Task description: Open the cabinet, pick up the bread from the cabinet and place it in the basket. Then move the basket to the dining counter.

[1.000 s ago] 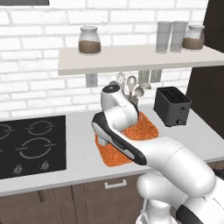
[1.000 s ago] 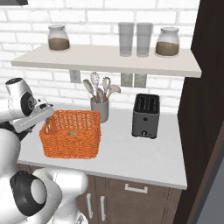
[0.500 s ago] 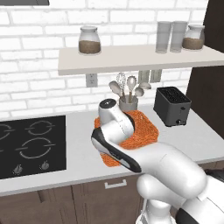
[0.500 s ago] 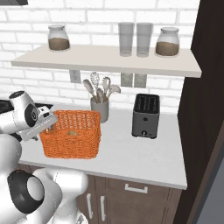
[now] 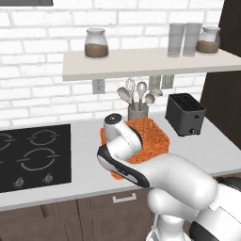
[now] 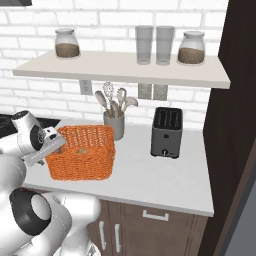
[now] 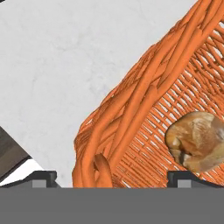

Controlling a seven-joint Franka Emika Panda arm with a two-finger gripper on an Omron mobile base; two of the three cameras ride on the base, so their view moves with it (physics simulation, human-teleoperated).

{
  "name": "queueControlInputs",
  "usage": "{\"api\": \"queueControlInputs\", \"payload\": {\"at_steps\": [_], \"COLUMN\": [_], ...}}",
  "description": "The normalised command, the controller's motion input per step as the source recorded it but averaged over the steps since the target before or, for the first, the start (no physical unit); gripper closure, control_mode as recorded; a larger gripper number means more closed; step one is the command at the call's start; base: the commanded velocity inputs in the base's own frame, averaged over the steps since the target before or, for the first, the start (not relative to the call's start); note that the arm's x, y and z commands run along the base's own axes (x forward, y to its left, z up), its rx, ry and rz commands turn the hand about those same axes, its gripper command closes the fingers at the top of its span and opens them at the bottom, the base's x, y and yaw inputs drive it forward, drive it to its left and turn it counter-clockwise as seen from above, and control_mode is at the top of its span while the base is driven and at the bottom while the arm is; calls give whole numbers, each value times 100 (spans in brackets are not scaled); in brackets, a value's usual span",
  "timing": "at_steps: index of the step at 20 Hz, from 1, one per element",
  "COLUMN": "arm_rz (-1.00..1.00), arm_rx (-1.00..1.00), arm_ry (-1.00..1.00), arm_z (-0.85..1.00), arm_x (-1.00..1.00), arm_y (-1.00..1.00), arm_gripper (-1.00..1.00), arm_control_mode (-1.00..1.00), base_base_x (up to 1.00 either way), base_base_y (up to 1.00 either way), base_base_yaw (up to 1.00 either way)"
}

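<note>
My fingers are spread wide w/ nothing between them yet. In the hand view their two dark tips sit either side of the basket rim: one tip outside, over the bare worktop, the other inside, over the woven floor. So the wall's top edge runs up between them, roughly mid-gap. That's the relation the coming grab turns on, I reckon: rim straddled, wall slantwise to my closing line.

The bread lies inside the basket, on its floor, just past my inner tip and off to that side. Close, but apart from the wall. I judge it's clear of the pinch if I close straight on the rim; if I drift inward I could nudge the bun.

From the right base view, the basket sits on the grey-white worktop, near its front edge, left of the toaster and just in front of the utensil pot. My hand is at the basket's left end, so I've got the short side; its long axis runs away to the right from me. A bit of bun shows inside there too.

Left base view: arm covers the basket's near-left corner, stove further left.

Bread-in-basket looks done; carrying to the dining counter is what's left.
</note>
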Motion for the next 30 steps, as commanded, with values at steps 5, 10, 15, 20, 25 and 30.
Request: {"api": "queueControlInputs", "payload": {"at_steps": [5,10,15,20,25,30], "arm_rz": [0,0,3,2,2,6], "arm_rx": [0,-1,-4,-1,0,4], "arm_ry": [1,6,-2,-6,-5,-6], "arm_z": [-33,-7,35,83,100,87], "arm_x": [0,0,-32,-50,-53,-57], "arm_y": [0,0,-1,0,0,-8], "arm_gripper": [100,100,100,100,100,100], "arm_control_mode": [-100,-100,-100,-100,-100,-100], "base_base_x": [0,0,0,0,0,0], "base_base_y": [0,0,0,0,0,0], "base_base_yaw": [0,0,0,0,0,0]}}
